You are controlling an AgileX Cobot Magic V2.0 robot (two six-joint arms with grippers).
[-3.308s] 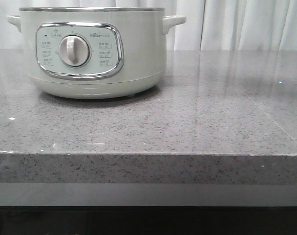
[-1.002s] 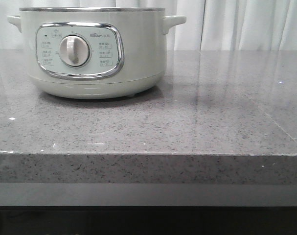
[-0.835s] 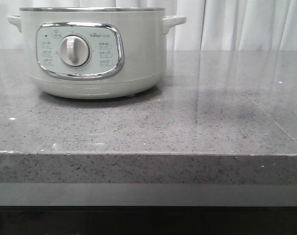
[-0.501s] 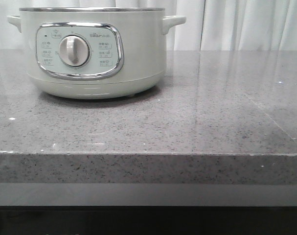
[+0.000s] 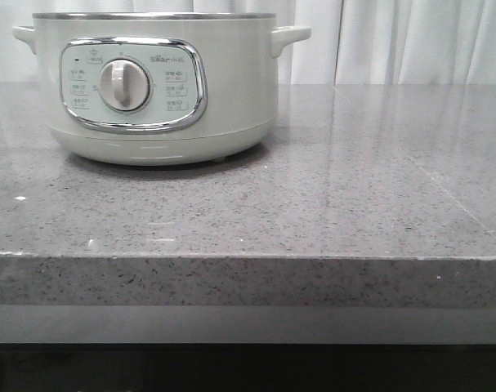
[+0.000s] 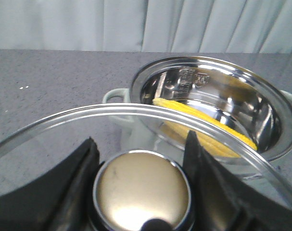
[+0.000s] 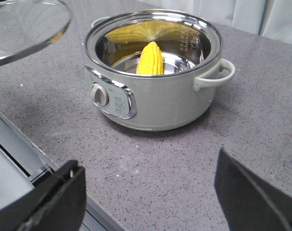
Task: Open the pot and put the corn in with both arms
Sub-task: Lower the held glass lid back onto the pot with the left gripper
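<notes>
The pale grey-green pot (image 5: 154, 82) stands at the back left of the grey counter, dial facing me; it also shows in the right wrist view (image 7: 153, 72) and the left wrist view (image 6: 218, 103), open. The yellow corn (image 7: 150, 58) leans inside the steel bowl, also seen through the glass in the left wrist view (image 6: 208, 130). My left gripper (image 6: 141, 159) is shut on the round metal knob (image 6: 142, 190) of the glass lid (image 6: 88, 120), held up beside the pot. My right gripper (image 7: 148, 187) is open and empty above the counter in front of the pot. Neither arm shows in the front view.
The speckled grey counter (image 5: 313, 204) runs to a front edge (image 5: 248, 260). White curtains (image 5: 395, 41) hang behind. The held lid also shows at the right wrist view's corner (image 7: 25, 26).
Nothing in the front view has visibly moved; only faint reflections on the counter's right side have shifted.
</notes>
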